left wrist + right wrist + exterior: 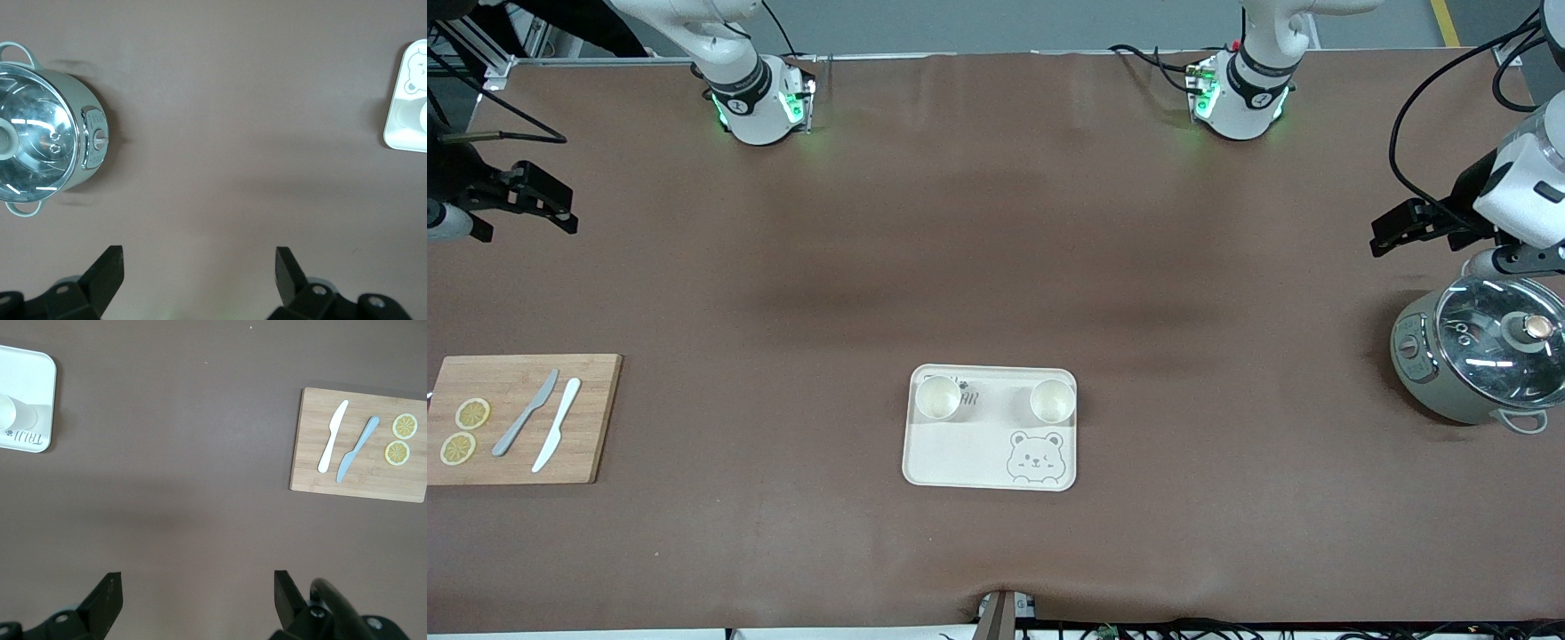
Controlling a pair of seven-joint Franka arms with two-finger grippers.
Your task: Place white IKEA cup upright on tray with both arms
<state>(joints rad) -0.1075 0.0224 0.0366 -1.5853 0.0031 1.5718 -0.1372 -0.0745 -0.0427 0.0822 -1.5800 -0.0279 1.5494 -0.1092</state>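
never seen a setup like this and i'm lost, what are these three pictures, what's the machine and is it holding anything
These are two white robot arms bolted to one brown table. The big picture looks down from a high camera facing them. The other two come from cameras on each arm's wrist, so the black prongs at their lower edge are that arm's own fingers.

The left gripper hangs open over bare table near a lidded pot. The right gripper hangs open at its own end of the table, near the cutting board that carries two knives and two lemon slices. Neither holds anything.

In the middle lies a cream tray with a bear drawing. Two white cups stand upright on it.
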